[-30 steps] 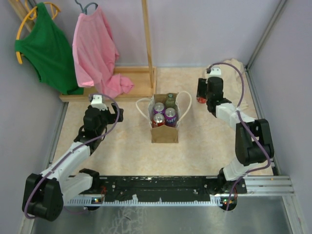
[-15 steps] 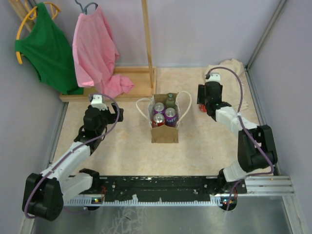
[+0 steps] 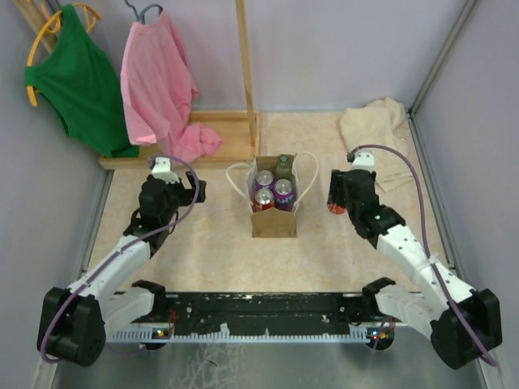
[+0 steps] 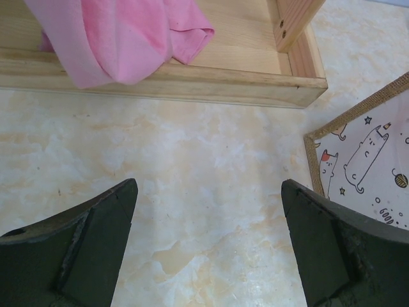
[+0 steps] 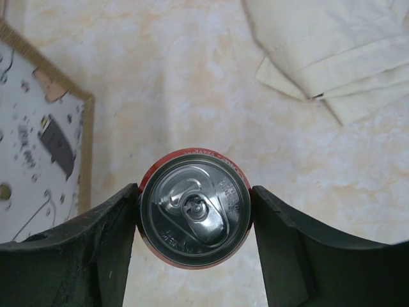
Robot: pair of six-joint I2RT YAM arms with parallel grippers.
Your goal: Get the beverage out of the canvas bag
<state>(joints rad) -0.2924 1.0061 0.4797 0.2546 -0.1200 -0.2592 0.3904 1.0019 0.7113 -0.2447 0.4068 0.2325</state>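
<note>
The tan canvas bag (image 3: 274, 220) with white rope handles stands at the table's middle, holding several purple and red beverage cans (image 3: 282, 191) with silver tops. My right gripper (image 3: 335, 203) is to the right of the bag, shut on a red beverage can (image 5: 195, 208). The can is upright, with a finger pressing each side. The bag's patterned wall (image 5: 38, 147) shows at the left of the right wrist view. My left gripper (image 4: 208, 192) hangs open over bare table to the left of the bag (image 4: 358, 160), nothing between its fingers.
A wooden rack base (image 3: 219, 138) with a pink shirt (image 3: 158, 81) draped on it stands behind the left arm, beside a green shirt (image 3: 77, 81). A folded beige cloth (image 3: 373, 126) lies at the back right corner. Metal rails run along the table's sides.
My right arm has drawn back from the far right toward the near side with the red can in its grip, uncovering the beige cloth. The left arm has not moved.
</note>
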